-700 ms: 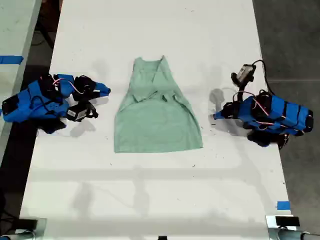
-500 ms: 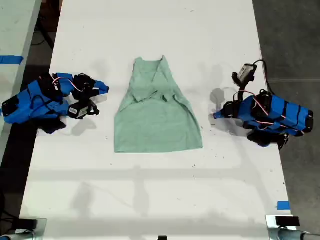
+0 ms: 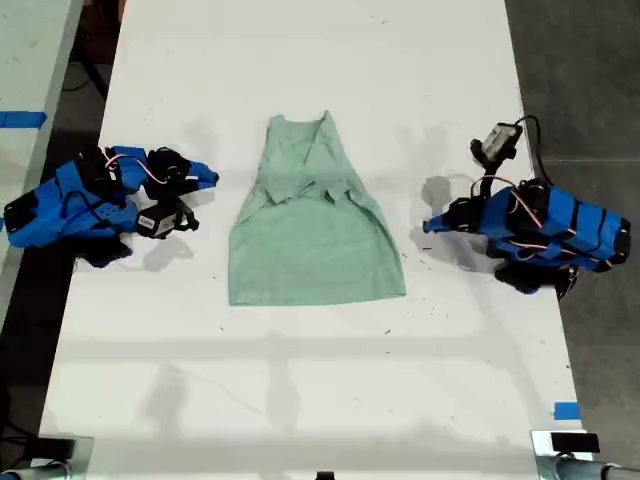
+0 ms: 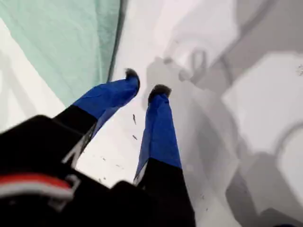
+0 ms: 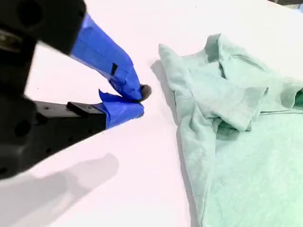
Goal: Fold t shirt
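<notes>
The white table (image 3: pixel 300 400) fills most of the exterior view, running between dark floor on both sides, and another table stands beside it at the left. Near the table's middle lies the t shirt (image 3: pixel 312 225), pale mint green, spread flat with its narrow neck end toward the top of the exterior view and its wider hem toward the bottom; its upper part is already folded inward, so that layers of cloth overlap below the neck, as my second wrist view shows in the creased sleeves (image 5: pixel 236 101). At the exterior view's right rests the blue-and-black arm that carries my first gripper (image 3: pixel 430 226), low over the table and pointing toward the shirt's edge; in my first wrist view its two blue fingers (image 4: pixel 158 132) stand a little apart at the tips, nothing between them, with the cloth's edge just beside them and untouched. At the exterior view's left rests the arm that carries my second gripper (image 3: pixel 210 180), likewise low and aimed at the shirt's neck end; my second wrist view shows its blue tips (image 5: pixel 125 78) drawn together with nothing in them, near the cloth but apart from it. A small strip of blue tape (image 3: pixel 566 411) marks the table's edge at the exterior view's lower right.
</notes>
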Controlling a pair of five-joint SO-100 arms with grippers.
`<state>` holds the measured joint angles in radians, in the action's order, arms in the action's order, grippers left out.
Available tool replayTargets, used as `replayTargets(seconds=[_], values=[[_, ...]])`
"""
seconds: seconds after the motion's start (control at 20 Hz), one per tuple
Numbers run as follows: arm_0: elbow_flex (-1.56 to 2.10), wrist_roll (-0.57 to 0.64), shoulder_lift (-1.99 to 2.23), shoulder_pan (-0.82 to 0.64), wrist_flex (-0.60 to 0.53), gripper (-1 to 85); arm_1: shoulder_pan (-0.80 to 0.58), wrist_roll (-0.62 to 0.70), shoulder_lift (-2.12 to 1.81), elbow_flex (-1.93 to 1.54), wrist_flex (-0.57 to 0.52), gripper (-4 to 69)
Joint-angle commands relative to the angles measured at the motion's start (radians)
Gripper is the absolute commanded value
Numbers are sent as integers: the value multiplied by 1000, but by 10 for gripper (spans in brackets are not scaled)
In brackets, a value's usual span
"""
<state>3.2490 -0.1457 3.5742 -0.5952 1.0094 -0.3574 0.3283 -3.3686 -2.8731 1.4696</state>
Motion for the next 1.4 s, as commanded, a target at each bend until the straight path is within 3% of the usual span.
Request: replayTargets(seconds=[0.0,0.15,0.45,0.6,0.7,0.8,1.2,1.25,1.35], values=[[46,-9,9,-12,-14,-1,48,-52,333,256,14,179],[46,-15,9,-6,-11,-2,178,-135,715,426,-101,237],[46,-14,9,2,-9,-2,351,-230,1118,578,-324,243],[46,-14,9,6,-9,-2,373,-222,1285,670,-364,235],[46,-14,9,8,-9,-2,373,-221,1327,664,-408,159],[46,-15,9,9,-9,-2,371,-227,1324,620,-456,128],[46,-15,9,11,-8,-2,390,-255,1341,502,-614,188],[46,-15,9,11,-8,-2,393,-256,1342,497,-615,154],[46,-15,9,11,-8,-2,396,-265,1359,511,-597,14]])
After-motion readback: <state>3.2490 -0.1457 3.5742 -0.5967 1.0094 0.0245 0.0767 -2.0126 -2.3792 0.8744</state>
